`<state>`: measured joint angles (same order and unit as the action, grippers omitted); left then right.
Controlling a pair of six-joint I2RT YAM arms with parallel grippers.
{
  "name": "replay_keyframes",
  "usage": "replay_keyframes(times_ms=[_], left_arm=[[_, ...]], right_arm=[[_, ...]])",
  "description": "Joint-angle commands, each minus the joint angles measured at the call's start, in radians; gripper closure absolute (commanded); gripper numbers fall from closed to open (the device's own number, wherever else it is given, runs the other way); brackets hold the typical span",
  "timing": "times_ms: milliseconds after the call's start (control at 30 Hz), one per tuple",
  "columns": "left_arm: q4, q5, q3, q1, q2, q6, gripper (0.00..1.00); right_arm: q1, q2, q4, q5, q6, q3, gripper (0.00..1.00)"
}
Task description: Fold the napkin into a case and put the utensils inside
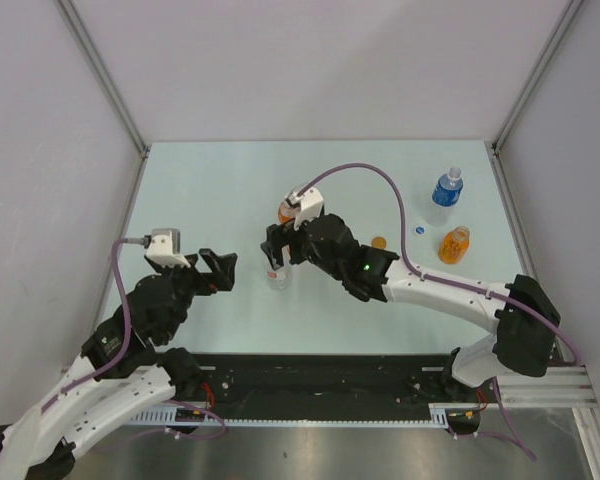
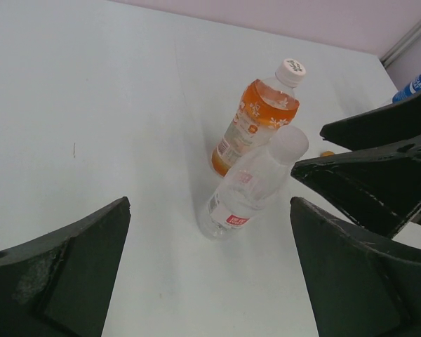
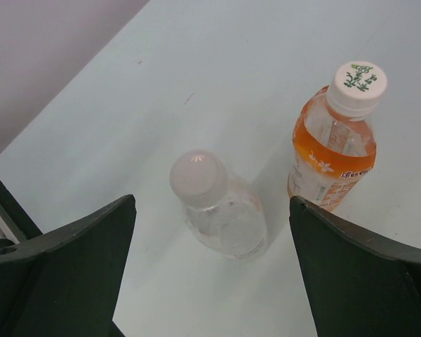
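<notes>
No napkin and no utensils show in any view. A clear bottle with a white cap (image 1: 278, 275) (image 2: 249, 189) (image 3: 221, 207) stands upright mid-table. Just behind it stands an orange drink bottle (image 2: 256, 123) (image 3: 337, 140), partly hidden under the right wrist in the top view. My right gripper (image 1: 277, 255) (image 3: 214, 274) hovers over the clear bottle, open, its fingers wide on either side and not touching it. My left gripper (image 1: 218, 268) (image 2: 210, 281) is open and empty, to the left of the clear bottle and pointing at it.
A blue-labelled bottle (image 1: 445, 190) and a second orange bottle (image 1: 455, 244) stand at the back right. Two small loose caps, one orange (image 1: 379, 241) and one blue (image 1: 418, 231), lie near them. Grey walls enclose the table on three sides.
</notes>
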<state>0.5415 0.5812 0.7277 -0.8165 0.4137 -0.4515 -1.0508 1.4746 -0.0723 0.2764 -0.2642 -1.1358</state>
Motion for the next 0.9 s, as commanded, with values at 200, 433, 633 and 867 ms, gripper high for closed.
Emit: replay_keyframes(times_ms=[200,433,633,867], left_arm=[[-0.018,0.009,-0.014,0.007,-0.041,0.054,0.00],[-0.052,-0.015,0.030,0.007,0.013,0.025,0.00],[-0.038,0.042,0.045,0.007,0.089,-0.078,0.00],[0.020,0.046,0.110,0.007,0.197,-0.168,0.00]], right_arm=[[-0.006,-0.051,-0.006,0.107,-0.004,-0.061,0.05],[-0.012,-0.178,0.069,0.187,0.020,-0.061,0.04],[0.003,-0.283,0.183,0.263,0.037,-0.061,0.04],[0.181,-0.356,0.338,0.210,-0.050,-0.035,0.04]])
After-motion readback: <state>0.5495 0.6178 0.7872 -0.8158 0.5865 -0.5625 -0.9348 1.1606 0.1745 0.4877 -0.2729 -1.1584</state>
